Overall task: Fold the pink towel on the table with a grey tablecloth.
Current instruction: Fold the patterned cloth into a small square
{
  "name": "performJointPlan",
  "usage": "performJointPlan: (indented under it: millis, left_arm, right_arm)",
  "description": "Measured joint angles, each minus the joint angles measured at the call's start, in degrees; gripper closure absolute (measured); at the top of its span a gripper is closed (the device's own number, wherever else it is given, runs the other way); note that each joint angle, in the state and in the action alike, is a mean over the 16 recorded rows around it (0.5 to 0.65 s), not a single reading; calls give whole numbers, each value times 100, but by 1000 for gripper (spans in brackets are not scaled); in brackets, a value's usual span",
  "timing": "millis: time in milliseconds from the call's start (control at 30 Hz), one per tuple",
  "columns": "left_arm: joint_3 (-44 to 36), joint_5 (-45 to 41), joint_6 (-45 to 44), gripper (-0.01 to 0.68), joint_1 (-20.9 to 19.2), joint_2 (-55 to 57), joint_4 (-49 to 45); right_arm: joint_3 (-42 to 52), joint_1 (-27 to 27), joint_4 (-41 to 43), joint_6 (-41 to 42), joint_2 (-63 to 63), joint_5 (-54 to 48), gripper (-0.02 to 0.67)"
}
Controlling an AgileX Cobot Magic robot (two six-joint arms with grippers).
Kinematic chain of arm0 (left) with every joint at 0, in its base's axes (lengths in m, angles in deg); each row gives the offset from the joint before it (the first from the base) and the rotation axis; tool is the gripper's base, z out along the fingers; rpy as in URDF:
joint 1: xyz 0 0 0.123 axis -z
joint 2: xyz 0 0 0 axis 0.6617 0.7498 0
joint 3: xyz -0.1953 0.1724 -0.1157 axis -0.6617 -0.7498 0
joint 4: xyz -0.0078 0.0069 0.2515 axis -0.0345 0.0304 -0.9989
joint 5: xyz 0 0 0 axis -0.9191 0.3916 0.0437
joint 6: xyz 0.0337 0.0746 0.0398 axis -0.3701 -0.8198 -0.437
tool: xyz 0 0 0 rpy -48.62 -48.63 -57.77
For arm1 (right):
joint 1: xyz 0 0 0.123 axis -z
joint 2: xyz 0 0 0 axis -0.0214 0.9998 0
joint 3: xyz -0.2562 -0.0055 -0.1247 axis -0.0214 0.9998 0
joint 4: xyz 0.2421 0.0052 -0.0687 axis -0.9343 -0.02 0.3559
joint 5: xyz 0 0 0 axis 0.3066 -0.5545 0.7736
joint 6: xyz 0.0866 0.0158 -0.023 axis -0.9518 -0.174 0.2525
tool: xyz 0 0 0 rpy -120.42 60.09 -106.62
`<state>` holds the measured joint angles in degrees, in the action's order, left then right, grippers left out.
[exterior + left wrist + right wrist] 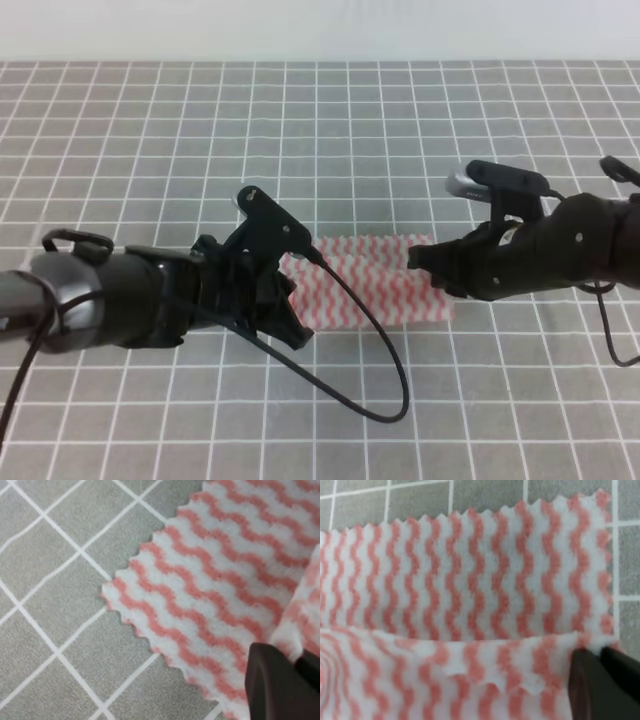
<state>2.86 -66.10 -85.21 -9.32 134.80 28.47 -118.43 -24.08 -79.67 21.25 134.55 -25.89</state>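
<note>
From the exterior high view, both arms reach in toward the pink towel [375, 280], which lies near the middle of the grey-clothed surface [330, 130] between them. The left gripper [285, 300] covers the towel's left end and the right gripper [432, 268] covers its right end, so this view hides how either pair of jaws stands on the cloth. A black cable loops from the left arm across the surface in front of the towel.

The wrist views supply what that view hides. In the left wrist view, one pinked corner of the towel [200, 595] lies flat on the grid, while a raised flap of it goes in between the dark fingertips [270, 685] at the lower right; the jaws are narrow, pinching that flap. In the right wrist view, a lower layer of the towel [470, 580] lies spread flat, and a second layer is doubled over it nearer the camera, its edge running across the frame. The dark fingertips [592, 685] at the lower right are nearly closed, nipping the corner of that upper layer.
</note>
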Motion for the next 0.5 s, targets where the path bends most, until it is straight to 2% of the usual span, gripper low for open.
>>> performJointPlan:
  millis: [500]
  left_arm:
    - [240,-70,-119,674,-250,109,5]
  right_arm:
    - [-522,75,31,1,352,-304,663]
